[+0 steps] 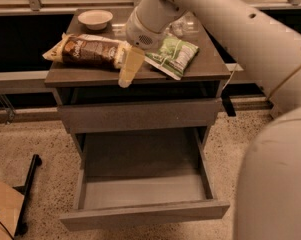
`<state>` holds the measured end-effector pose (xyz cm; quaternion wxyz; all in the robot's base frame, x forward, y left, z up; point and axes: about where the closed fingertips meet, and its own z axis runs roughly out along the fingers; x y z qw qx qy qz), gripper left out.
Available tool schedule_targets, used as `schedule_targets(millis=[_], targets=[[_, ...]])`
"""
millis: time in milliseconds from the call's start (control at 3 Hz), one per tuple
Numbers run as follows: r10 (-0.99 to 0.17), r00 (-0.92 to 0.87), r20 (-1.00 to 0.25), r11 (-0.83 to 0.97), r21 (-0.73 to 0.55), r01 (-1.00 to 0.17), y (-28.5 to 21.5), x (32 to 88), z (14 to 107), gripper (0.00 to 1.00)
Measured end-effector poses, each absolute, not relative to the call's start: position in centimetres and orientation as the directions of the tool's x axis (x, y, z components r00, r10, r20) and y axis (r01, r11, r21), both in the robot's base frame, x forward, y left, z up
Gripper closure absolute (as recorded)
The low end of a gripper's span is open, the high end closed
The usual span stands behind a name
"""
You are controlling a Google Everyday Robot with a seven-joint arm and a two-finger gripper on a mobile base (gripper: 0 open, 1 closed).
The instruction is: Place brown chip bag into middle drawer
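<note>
On the cabinet top [210, 70], a small green bag [173, 57] lies at 3 o'clock from my gripper [130, 68], just beside it. A pale bowl [95, 19] sits at 11 o'clock, near the back edge. My own arm crosses over the rear of the top. A shut grey drawer front [140, 115] lies below the top.

The brown chip bag [90, 50] lies flat on the top at 9 o'clock from my gripper, its near end touching or almost touching it – dark brown, crinkly, with cream ends and white script. Whether my gripper is clenched or released I cannot tell (it holds nothing I can see). The middle drawer [142, 213] stands pulled out at 6 o'clock – its long tray bare.
</note>
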<state>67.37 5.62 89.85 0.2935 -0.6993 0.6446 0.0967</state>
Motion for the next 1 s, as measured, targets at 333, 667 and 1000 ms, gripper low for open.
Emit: schedule_targets(millis=[333, 667, 1000], targets=[[-0.829, 0.167, -0.534, -0.016, -0.275, -0.961, 7.8, 71.6, 87.7, 0.0], [-0.813, 0.167, -0.557, -0.018, -0.263, -0.965, 8.9, 74.5, 86.1, 0.0], [-0.799, 0.15, -0.582, -0.01, -0.237, -0.972, 9.5, 77.2, 84.0, 0.01]])
